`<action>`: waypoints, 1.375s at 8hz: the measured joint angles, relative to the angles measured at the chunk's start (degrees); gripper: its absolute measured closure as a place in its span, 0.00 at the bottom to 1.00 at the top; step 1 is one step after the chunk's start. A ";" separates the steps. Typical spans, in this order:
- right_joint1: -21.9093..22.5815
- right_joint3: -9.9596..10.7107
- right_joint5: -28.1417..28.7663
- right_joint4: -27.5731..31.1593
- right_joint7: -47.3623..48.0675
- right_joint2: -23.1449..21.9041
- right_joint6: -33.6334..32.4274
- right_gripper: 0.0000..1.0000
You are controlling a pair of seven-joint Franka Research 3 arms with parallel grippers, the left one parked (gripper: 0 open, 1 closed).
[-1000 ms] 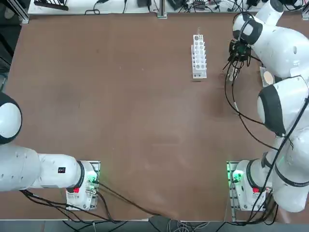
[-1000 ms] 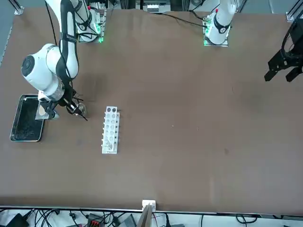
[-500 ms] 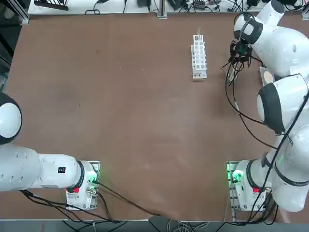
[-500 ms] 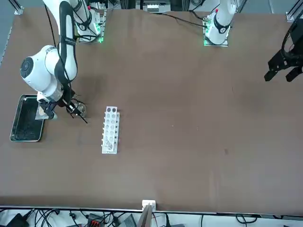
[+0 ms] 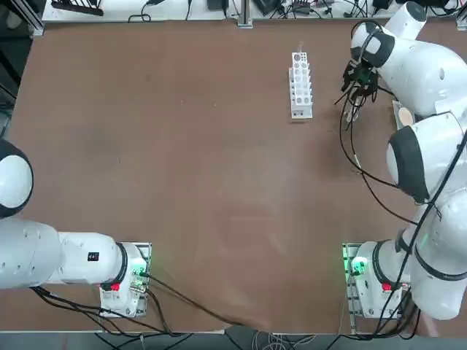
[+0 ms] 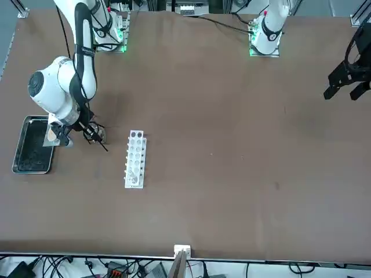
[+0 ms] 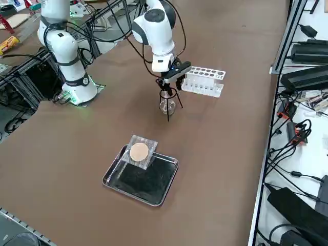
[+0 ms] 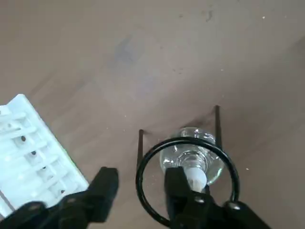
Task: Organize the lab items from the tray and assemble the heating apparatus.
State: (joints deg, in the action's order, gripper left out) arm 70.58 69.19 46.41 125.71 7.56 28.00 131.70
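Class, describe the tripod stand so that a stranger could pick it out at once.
On the brown table, look between the silver tray and the white perforated rack. There, just under the robot's right gripper, stands a thin black wire ring on slim legs. Unlike its neighbours, this tripod stand is open wire, with a clear glass burner beneath its ring.

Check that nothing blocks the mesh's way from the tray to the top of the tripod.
The right gripper does: it is open, right at the ring of the tripod. Nothing else visible stands between mesh and tripod.
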 joint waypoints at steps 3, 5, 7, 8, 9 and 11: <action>-0.02 0.17 0.09 -1.41 -0.18 -0.02 -0.46 0.00; -0.01 2.51 0.13 -5.13 -0.18 -0.02 -5.58 0.00; -0.35 6.62 -0.99 -11.01 -0.17 -0.06 -13.24 0.00; -0.87 8.02 -4.14 -13.55 -0.17 -0.10 -15.95 0.00; -2.13 8.50 -9.10 -16.24 -0.19 -0.10 -18.50 0.00; -7.65 7.80 -17.79 -23.48 -1.07 0.01 -24.39 0.00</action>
State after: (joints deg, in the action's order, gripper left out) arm 62.93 76.99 28.62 102.23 6.50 28.01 107.31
